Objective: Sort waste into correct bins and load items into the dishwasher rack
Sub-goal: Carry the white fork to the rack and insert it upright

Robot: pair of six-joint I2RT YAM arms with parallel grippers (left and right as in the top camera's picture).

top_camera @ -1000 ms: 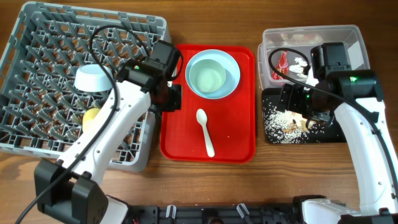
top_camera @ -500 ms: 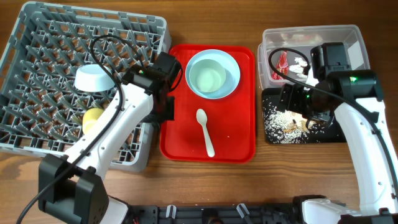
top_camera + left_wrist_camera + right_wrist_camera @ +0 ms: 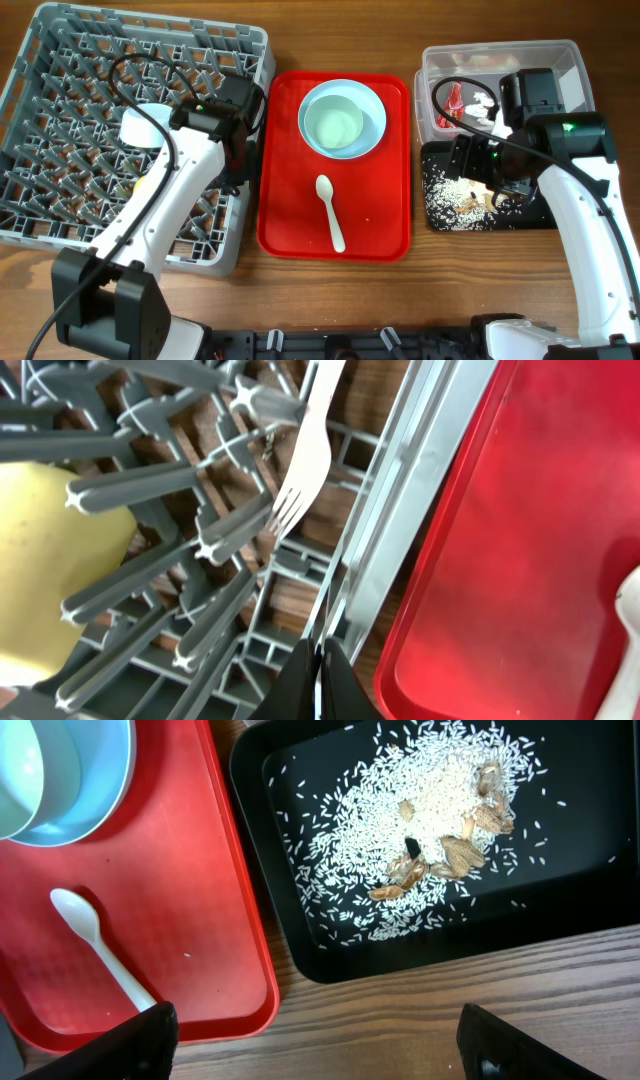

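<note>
Spoon (image 3: 329, 212): likely light, stiff, slick plastic, lying flat; pinch across mid-handle. Left tool (image 3: 320, 660) closed, empty; fork (image 3: 305, 450) in rack (image 3: 385, 540). Right tool (image 3: 315, 1025) open, empty

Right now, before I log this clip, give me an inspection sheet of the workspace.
Surface: wooden table, no scraps seen on the bare wood.
Job's things: fork, yellow cup and one bowl in the dishwasher rack; other bowl and spoon on the red tray; wrapper and tissue in the clear tub; rice scraps in the black tray; blue plate under the bowl on the red tray.
Clutter: nothing seen.
Grippers: left gripper shut, empty, over the rack's edge; right gripper open, empty, above the black tray's edge.
Cables: black cable loops over each arm.
Surroundings: black mounts at the table's front edge.
</note>
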